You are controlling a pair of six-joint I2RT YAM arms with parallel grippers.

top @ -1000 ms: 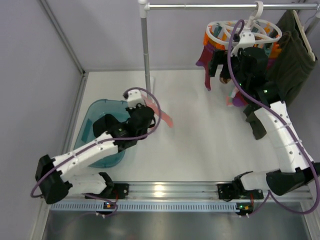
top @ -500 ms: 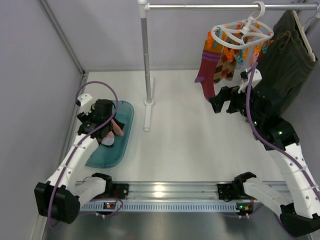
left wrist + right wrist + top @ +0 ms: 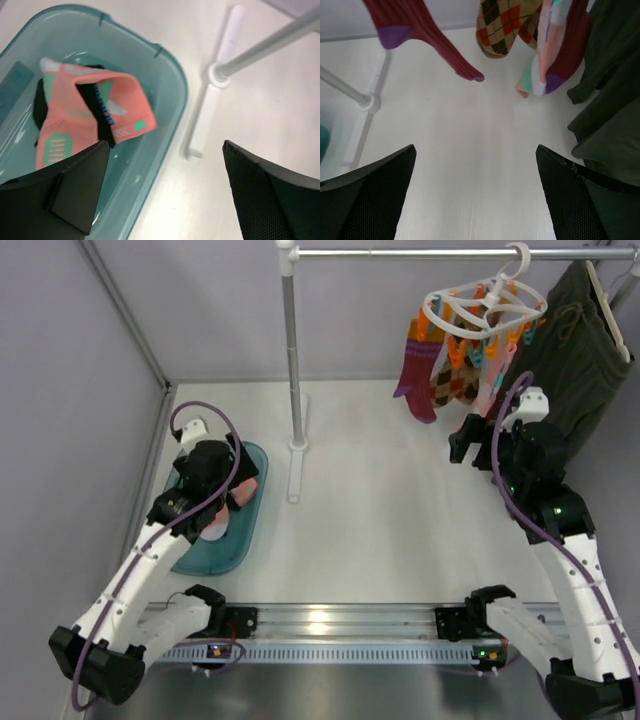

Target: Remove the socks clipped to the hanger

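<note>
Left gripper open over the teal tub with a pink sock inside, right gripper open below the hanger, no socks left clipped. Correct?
Not quite: socks are clipped to the hanger. The right wrist view shows a maroon sock, an argyle sock and a pink-and-white sock hanging. The rest holds: left gripper open over the teal tub with the pink sock inside, right gripper open below.

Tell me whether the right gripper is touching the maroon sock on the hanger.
Apart. Right wrist view: the right gripper is open, with bare table showing between its fingers and the hanging maroon sock.
</note>
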